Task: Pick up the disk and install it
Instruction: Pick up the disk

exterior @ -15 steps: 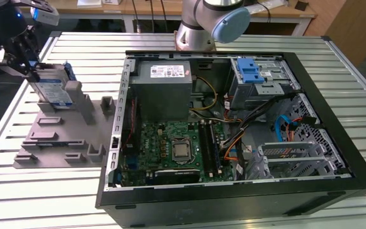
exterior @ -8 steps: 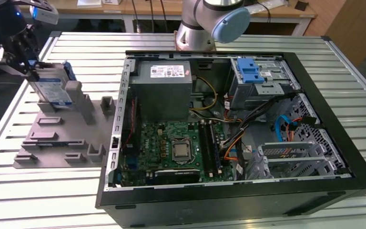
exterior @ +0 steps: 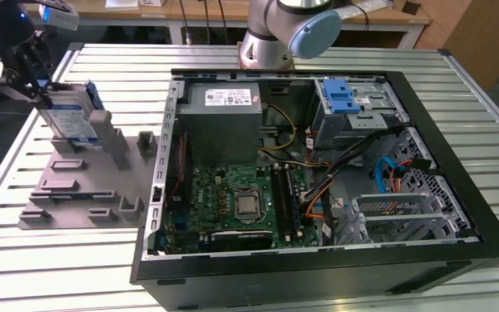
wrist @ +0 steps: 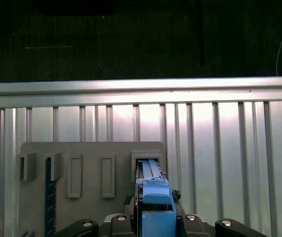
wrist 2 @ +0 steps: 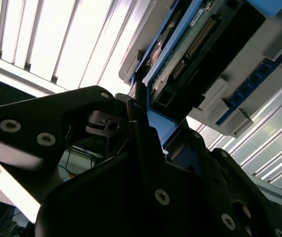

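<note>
One slatted silver metal table. One open black computer tower case. One flat grey plastic fixture plate. One large grey power supply box. One green motherboard. One blue-latched silver drive cage. One black robot gripper. One flat silver-grey disk framed in blue plastic.
</note>
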Controlling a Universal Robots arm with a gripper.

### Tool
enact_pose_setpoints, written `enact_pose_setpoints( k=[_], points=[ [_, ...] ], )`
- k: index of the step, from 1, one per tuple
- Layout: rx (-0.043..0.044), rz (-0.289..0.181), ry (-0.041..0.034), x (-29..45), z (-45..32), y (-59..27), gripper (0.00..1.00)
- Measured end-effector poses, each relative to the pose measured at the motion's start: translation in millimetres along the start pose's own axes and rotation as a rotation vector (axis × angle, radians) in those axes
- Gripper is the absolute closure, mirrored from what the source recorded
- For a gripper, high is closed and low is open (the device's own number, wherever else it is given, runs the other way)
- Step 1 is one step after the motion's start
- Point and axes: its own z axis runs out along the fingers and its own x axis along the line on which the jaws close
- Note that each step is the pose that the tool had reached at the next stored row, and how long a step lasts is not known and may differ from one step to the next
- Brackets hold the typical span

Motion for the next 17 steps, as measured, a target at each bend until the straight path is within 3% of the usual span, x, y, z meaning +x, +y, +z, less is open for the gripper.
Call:
enact_pose_setpoints(
  k=[17],
  points=[
    [0.0000,0.000,0.0000,-0.1,-5.1,0.2,0.63]
  ],
)
